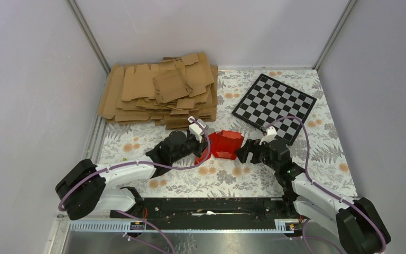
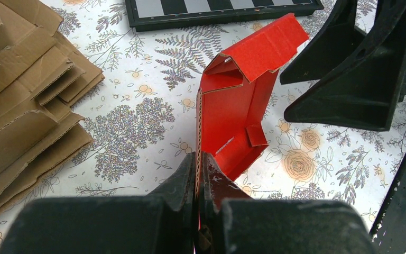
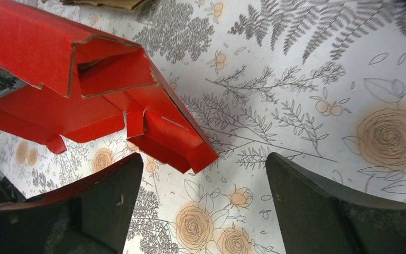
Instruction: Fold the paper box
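Where the flowered surface [image 1: 217, 180] runs to its far left corner, a pile of brown blanks [image 1: 161, 92] lies loosely stacked, its sheets askew. Right of the pile and nearer the arms, the left claw [image 2: 197, 161] is pinched tight on one thin edge of the box [image 2: 232, 114], with the card sandwiched between its two fingers. The red box sits at the middle of the surface, between the two claws. It is partly folded: its side walls are raised, a broad flap stands up at the end away from the left claw, and a small tab sticks up inside. The top view is too small to show whether its underside rests fully on the surface, though it seems tilted. Just right of the box, the right claw [image 3: 203, 161] is spread wide. A low corner of the box reaches toward the gap between its fingers and touches neither. Farther right and toward the back, a checkered board [image 1: 274, 106] lies flat, turned cornerwise, well apart from the blanks.
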